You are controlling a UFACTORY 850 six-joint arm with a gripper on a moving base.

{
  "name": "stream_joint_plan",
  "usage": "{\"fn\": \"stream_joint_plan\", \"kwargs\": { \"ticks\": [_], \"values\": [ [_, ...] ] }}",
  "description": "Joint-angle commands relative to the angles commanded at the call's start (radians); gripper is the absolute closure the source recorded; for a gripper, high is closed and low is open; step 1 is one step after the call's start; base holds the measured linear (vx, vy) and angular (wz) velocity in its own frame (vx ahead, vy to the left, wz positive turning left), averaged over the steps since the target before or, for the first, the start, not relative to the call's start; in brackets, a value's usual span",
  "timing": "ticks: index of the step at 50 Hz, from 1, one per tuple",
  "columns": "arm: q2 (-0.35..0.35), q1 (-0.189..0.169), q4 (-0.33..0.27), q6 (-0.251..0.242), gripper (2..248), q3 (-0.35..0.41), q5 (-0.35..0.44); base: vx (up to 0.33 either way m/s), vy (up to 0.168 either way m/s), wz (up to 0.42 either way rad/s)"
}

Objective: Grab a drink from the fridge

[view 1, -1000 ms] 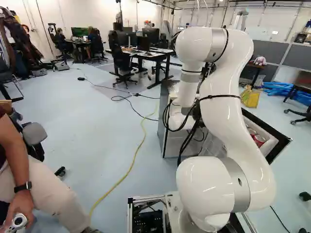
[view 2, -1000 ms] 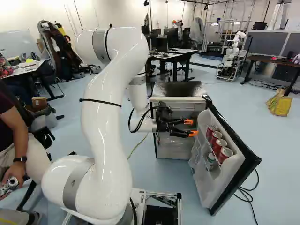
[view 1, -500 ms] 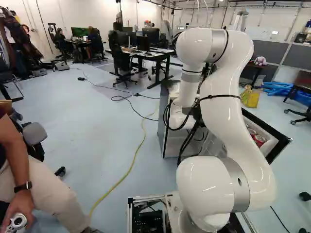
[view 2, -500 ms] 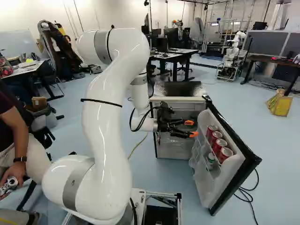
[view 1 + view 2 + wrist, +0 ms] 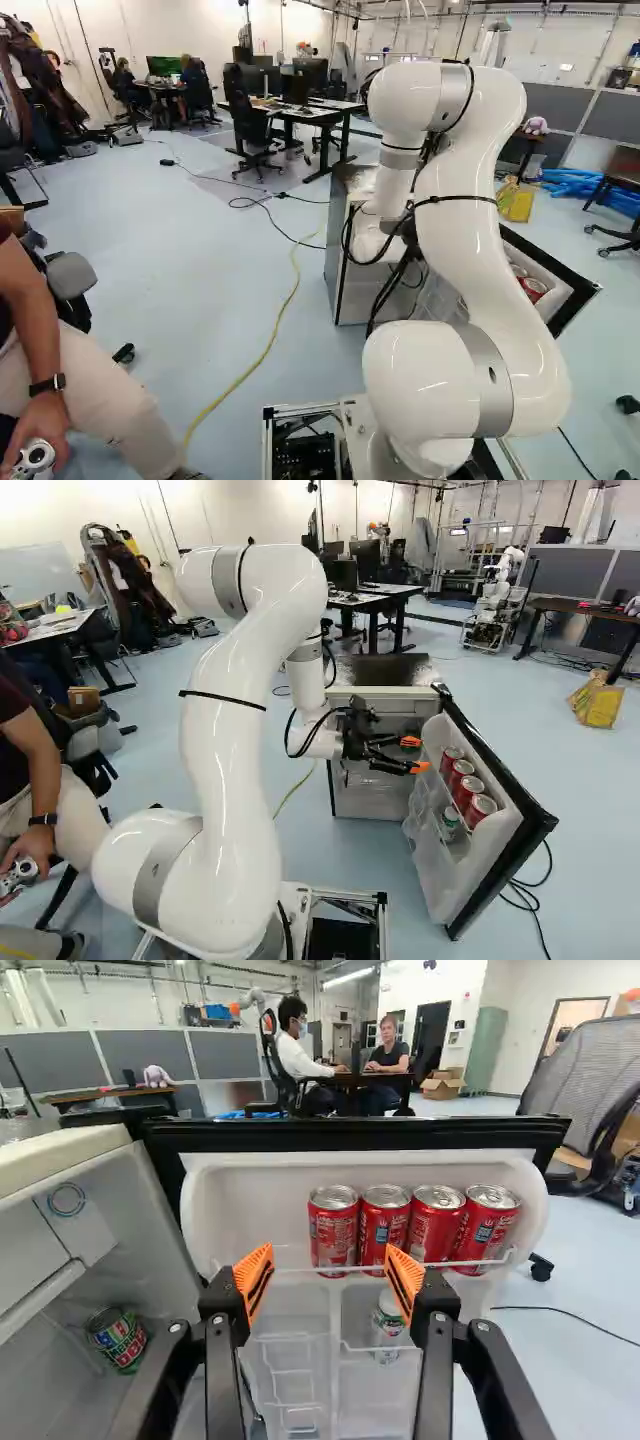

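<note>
wrist view: fridge door (image 5: 250,1205) open, four red cans (image 5: 334,1228) racked inside it; the gripper (image 5: 329,1262) is spread and empty; reaching, gripping and lifting one out seem all left.

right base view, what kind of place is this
Most likely a robotics lab with office desks in it: another robot stands in the background, a desk holds monitors, and a yellow cable runs across the open floor.

A yellow cable (image 5: 266,350) crosses the floor (image 5: 160,270), a yellow bag (image 5: 516,202) stands near blue material (image 5: 575,187), and a plush toy (image 5: 157,1076) sits on a wooden surface (image 5: 100,1094).
</note>
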Motion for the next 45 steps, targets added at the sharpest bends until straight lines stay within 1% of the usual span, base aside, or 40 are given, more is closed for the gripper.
{"fn": "stream_joint_plan", "kwargs": {
  "ticks": [21, 45],
  "values": [
    [-0.017, -0.048, -0.009, 0.000, 84, -0.038, 0.000, 0.000, 0.000, 0.000],
    [-0.025, -0.111, -0.053, 0.000, 84, -0.057, 0.000, 0.000, 0.000, 0.000]
  ]
}}
